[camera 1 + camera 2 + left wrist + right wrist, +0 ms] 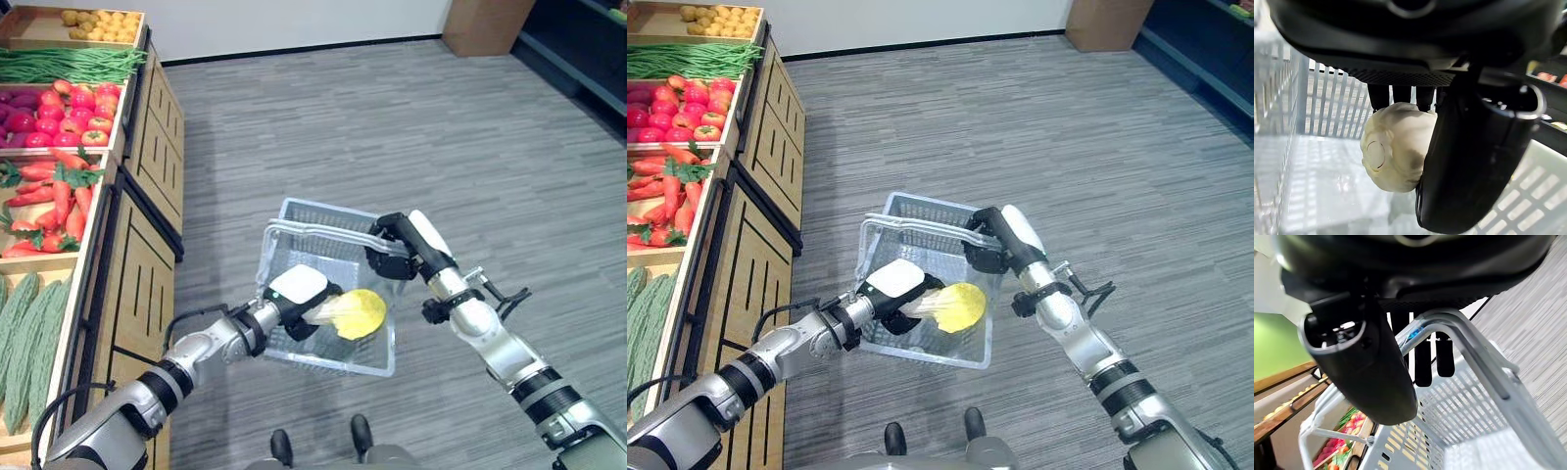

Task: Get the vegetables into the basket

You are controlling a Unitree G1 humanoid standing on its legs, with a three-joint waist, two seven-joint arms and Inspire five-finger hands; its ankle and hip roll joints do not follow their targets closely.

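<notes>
You are looking down on a grey striped carpet floor (411,127), with a wooden produce stand (147,245) along your left side. Its crates hold, from far to near, potatoes (98,24), green beans (69,64), tomatoes (69,113), carrots (54,201) and long bumpy green gourds (29,338). A brown box (487,24) stands at the far right by the wall.

In front of you a pale slatted plastic basket (294,230) hangs above the floor. Your right hand (397,245) has its fingers (1422,362) curled round the basket's grey handles (1469,340); the right wrist view shows the bars passing between the fingers and the thumb, so the grasp is firm and closed on them.

Your left hand (294,294) reaches in over the near left side of the basket and holds a cabbage (355,313), its yellow leafy end pointing toward your right hand. In the left wrist view the fingers (1400,95) and thumb clamp the cabbage's pale stem end (1396,147), with its round cut stalk facing the camera. The cabbage is inside the basket's rim, above the basket floor; you cannot tell whether it touches the bottom.
</notes>
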